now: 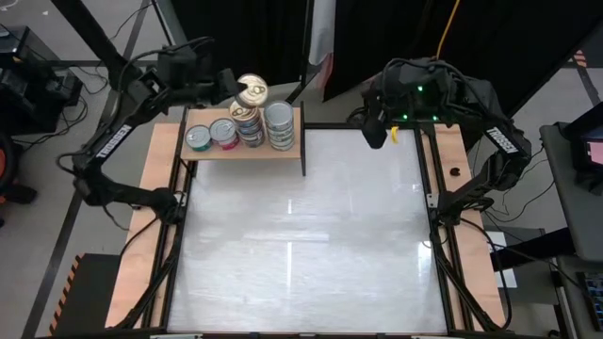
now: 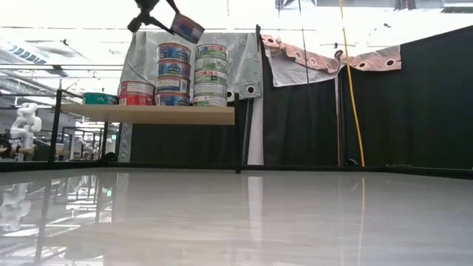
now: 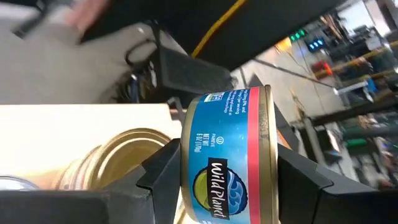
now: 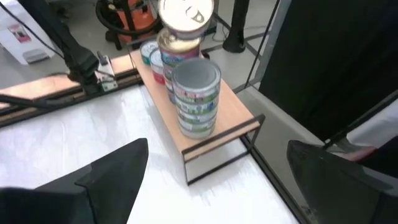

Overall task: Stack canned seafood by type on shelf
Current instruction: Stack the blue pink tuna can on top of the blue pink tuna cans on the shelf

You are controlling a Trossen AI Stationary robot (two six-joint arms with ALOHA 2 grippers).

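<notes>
Gripping blue tin [image 3: 227,158] in left tool [image 3: 227,186] | right tool [image 4: 217,180] wide, empty

I see my left tool [image 1: 243,91] holding a tilted blue-labelled can [image 1: 252,91] just above two tall can stacks [image 1: 266,125] on the light-wood shelf [image 1: 247,151].

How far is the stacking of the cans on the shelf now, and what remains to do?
Nearly done. The shelf already carries a teal can, a red stack, a blue stack and a green-labelled stack. The left gripper holds a blue can, tilted, above the blue stack; it needs setting down. No loose cans show on the table. The right gripper waits open.
</notes>
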